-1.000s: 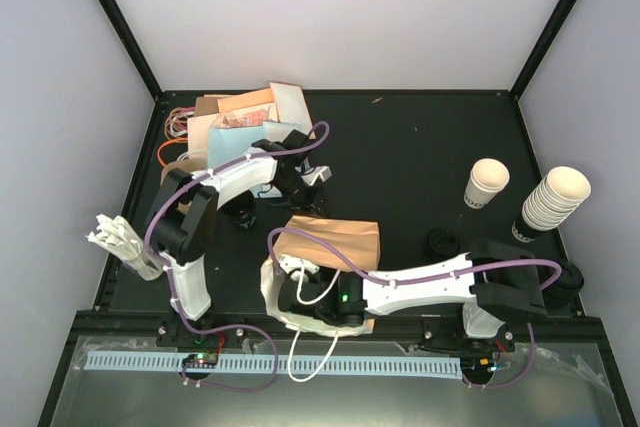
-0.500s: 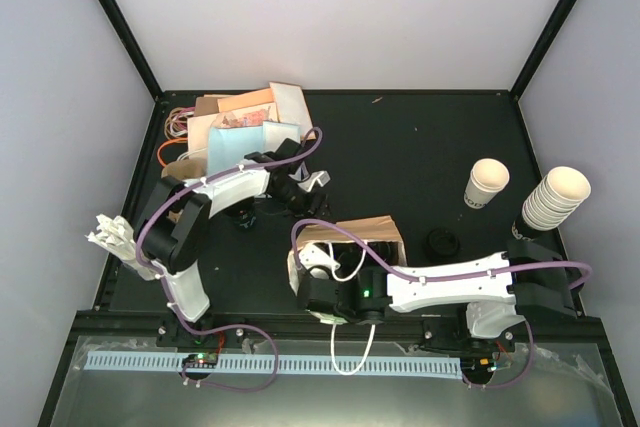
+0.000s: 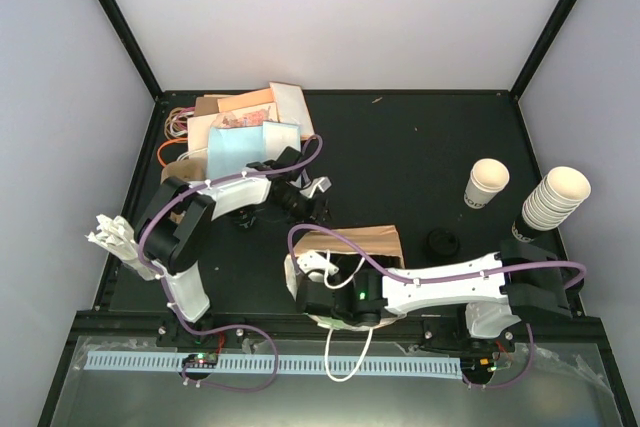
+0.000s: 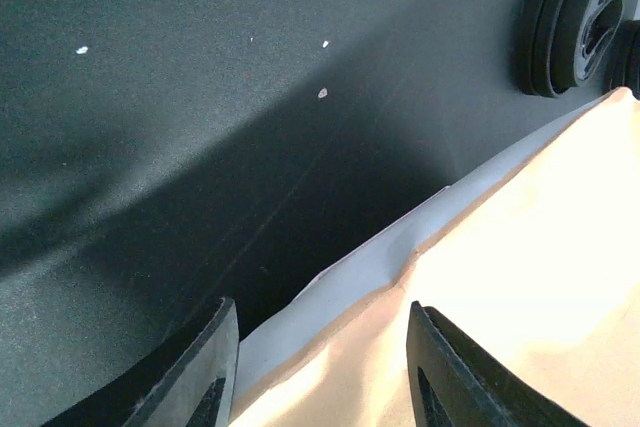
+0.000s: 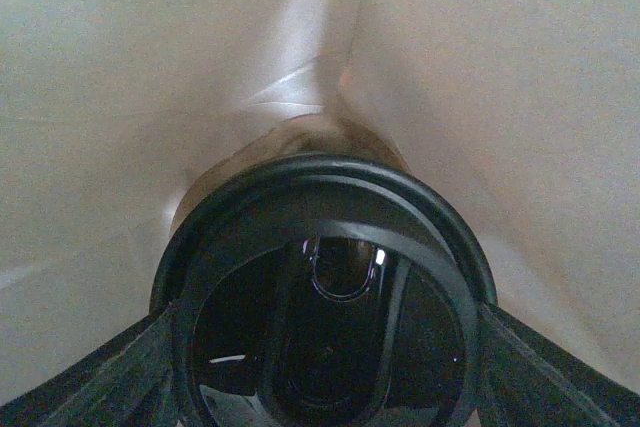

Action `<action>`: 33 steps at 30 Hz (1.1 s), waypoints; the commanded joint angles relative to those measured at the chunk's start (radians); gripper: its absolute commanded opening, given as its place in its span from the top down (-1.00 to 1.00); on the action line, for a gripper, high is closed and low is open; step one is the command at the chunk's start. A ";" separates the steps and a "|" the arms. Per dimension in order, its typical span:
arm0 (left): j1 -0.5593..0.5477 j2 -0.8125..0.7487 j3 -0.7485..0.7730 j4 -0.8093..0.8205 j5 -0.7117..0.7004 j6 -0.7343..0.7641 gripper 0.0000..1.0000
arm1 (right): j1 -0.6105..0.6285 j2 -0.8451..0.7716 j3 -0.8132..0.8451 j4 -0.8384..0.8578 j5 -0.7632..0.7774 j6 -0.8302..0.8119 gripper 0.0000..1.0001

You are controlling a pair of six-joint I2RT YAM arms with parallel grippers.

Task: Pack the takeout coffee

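The takeout coffee shows only as its round black lid (image 5: 325,247), filling the right wrist view with pale bag paper all around it. My right gripper (image 5: 325,347) is shut on it, a finger on each side of the lid. In the top view my right gripper (image 3: 315,274) is at the mouth of the brown paper bag (image 3: 355,242), and the cup body is hidden. My left gripper (image 3: 310,209) is at the bag's far left edge. In the left wrist view it (image 4: 320,309) is open, with the bag's rim (image 4: 400,257) between its fingers.
A loose black lid (image 3: 440,242) lies right of the bag and shows in the left wrist view (image 4: 570,12). A single lidless cup (image 3: 487,182) and a stack of cups (image 3: 555,197) stand at the right. Paper bags and sleeves (image 3: 240,122) are piled at the back left. A white bundle (image 3: 118,237) lies at the left edge.
My right gripper has moved right with the cup in the bag's mouth, and the bag has shifted right. My left gripper has come nearer, to the bag's edge.
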 commanded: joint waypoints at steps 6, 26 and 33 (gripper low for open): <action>-0.056 -0.021 0.066 -0.087 0.019 -0.031 0.08 | -0.005 0.041 -0.011 -0.066 0.042 0.016 -0.17; -0.093 -0.152 -0.082 0.082 -0.037 -0.171 0.28 | -0.006 0.037 0.021 -0.156 0.146 0.359 -0.16; -0.104 -0.159 -0.117 0.117 -0.039 -0.195 0.25 | -0.006 0.034 0.029 -0.138 0.091 0.288 -0.17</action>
